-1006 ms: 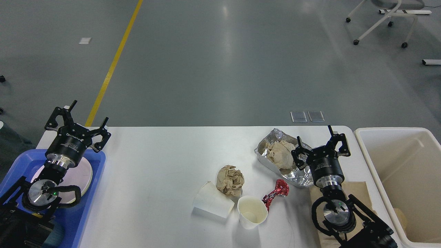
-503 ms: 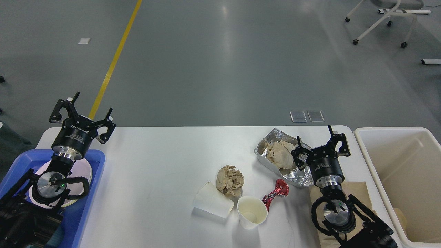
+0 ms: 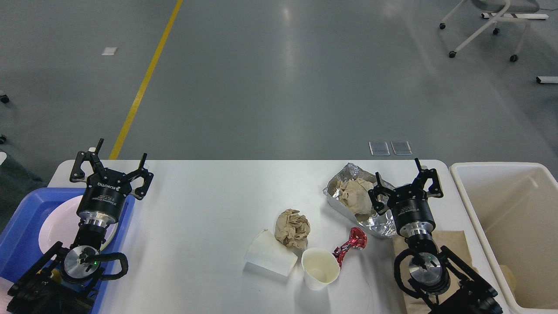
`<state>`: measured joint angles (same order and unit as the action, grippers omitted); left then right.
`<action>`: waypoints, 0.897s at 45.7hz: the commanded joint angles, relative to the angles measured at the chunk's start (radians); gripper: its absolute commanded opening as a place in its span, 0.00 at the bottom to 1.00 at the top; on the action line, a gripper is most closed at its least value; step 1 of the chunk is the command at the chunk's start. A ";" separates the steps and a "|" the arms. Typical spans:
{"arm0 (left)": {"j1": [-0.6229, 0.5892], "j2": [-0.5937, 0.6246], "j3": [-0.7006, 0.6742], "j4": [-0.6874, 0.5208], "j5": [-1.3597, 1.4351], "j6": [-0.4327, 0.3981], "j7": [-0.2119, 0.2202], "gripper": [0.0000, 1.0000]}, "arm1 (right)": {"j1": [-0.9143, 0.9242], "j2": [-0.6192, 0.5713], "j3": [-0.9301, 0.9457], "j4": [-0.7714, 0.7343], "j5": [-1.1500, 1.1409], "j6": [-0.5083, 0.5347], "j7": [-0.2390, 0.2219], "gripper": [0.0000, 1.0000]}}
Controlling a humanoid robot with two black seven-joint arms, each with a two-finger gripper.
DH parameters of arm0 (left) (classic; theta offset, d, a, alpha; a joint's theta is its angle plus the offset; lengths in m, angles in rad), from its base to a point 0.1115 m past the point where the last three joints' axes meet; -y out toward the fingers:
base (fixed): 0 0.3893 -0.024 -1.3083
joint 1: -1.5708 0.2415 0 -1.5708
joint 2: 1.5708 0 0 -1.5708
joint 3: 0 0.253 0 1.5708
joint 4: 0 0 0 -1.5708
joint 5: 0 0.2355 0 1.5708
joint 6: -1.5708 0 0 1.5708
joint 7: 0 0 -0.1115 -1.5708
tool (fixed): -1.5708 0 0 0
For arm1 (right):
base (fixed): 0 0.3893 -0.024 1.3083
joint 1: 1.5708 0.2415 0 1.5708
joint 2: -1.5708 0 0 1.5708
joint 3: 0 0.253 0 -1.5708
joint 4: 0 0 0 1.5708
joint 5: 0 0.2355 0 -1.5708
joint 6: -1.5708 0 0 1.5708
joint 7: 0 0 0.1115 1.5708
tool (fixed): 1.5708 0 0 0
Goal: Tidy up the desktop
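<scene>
1. The surface (image 3: 205, 209) is a large white rectangular top with rounded far corners and a smooth matte finish; it fills the lower half of the view, its long axis running left to right, its far edge against grey floor.
2. The left tool (image 3: 112, 171) hangs over the surface's far-left corner, fingers spread wide and holding nothing.
3. The right tool (image 3: 403, 179) hangs over the right part of the surface, fingers spread and empty, just beside a crumpled foil tray.
4. The foil tray (image 3: 370, 220) is shiny, wrinkled silver, with a wad of tan paper (image 3: 353, 196) lying inside it.
5. Near the middle lies a crumpled ball of brown paper (image 3: 292, 227), touching a white paper cup on its side (image 3: 270, 259), whose mouth points to the far left.
6. An upright white paper cup (image 3: 320, 274) stands just right of the tipped one, open and round-rimmed.
7. A twisted red foil wrapper (image 3: 351, 245) lies between the upright cup and the foil tray.
8. A flat brown paper bag (image 3: 457, 246) lies under the right arm near the surface's right edge.
9. A blue plastic tray (image 3: 22, 226) sits at the left, carrying a round white plate (image 3: 59, 226).
10. A cream rectangular bin (image 3: 501, 205) stands beside the right edge.
</scene>
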<state>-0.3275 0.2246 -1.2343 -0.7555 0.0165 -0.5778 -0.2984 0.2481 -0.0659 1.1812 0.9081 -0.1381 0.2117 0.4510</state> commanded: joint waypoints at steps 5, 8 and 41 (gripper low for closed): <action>0.001 -0.001 0.006 0.002 -0.004 -0.002 -0.005 0.96 | 0.000 0.000 0.000 0.000 0.000 0.000 0.000 1.00; 0.002 -0.004 -0.005 0.002 -0.009 -0.005 -0.008 0.96 | 0.000 0.000 0.000 0.000 0.000 0.000 0.000 1.00; 0.004 -0.005 0.004 0.002 -0.006 -0.010 -0.008 0.96 | -0.001 0.000 0.000 0.000 0.002 0.000 0.000 1.00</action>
<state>-0.3236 0.2194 -1.2302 -0.7531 0.0107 -0.5874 -0.3068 0.2470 -0.0667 1.1812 0.9081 -0.1380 0.2117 0.4510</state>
